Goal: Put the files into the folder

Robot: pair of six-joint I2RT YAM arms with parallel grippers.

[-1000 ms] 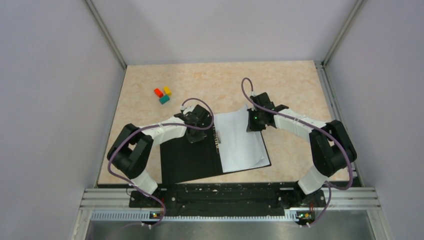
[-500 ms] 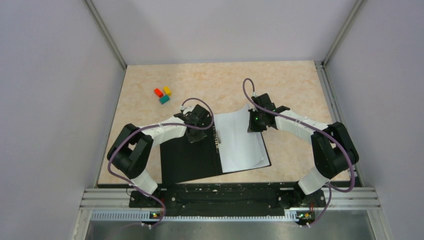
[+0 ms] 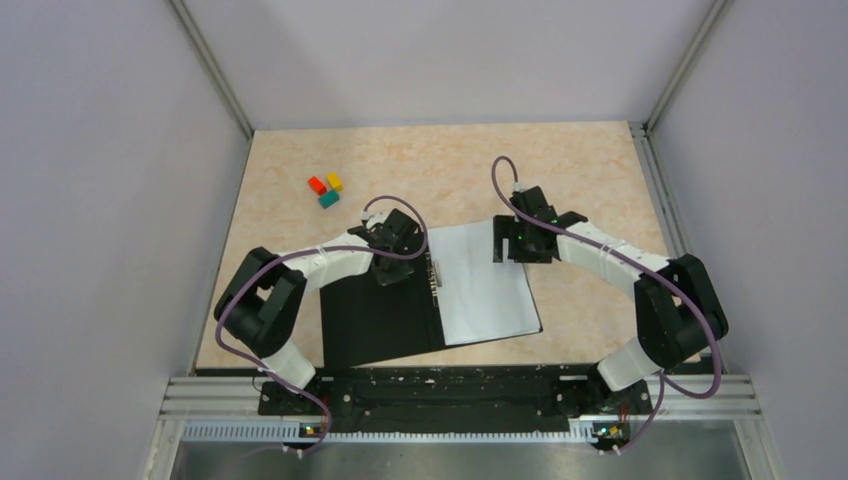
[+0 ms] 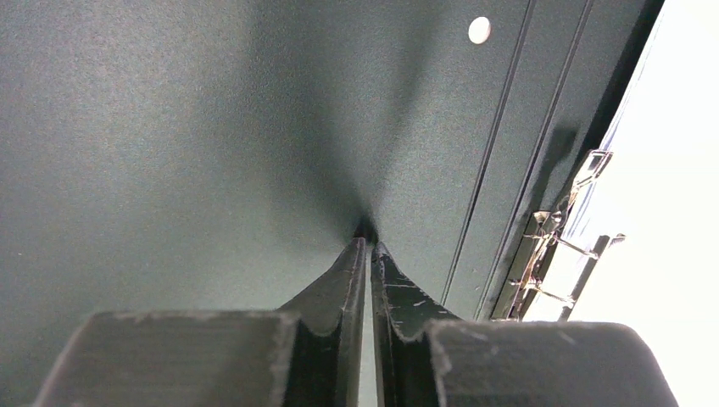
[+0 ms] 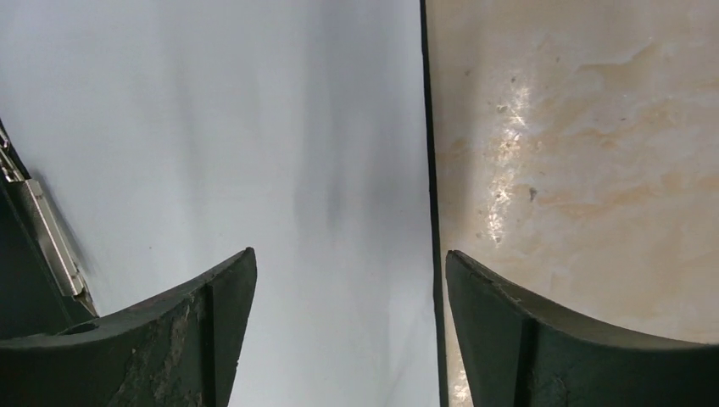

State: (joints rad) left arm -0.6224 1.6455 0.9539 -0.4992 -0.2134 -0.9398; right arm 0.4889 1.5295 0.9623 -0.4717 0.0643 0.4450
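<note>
Top external: right tool (image 3: 507, 248) hides files' (image 3: 480, 290) far corner.

Both look identical to me: left arm (image 3: 335, 262) & right arm (image 3: 600, 250) have white plastic link shells btwn bulky black joint housings (image 3: 265, 305), plus black wrists. Thin purple cable (image 3: 219, 325) loops along ea. Tiny green LED (image 3: 514, 237) glows on R wrist. On left gripper (image 4: 370, 246) & right gripper (image 5: 349, 254) I see dark grey curved fingers, edges scuffed pale.
</note>
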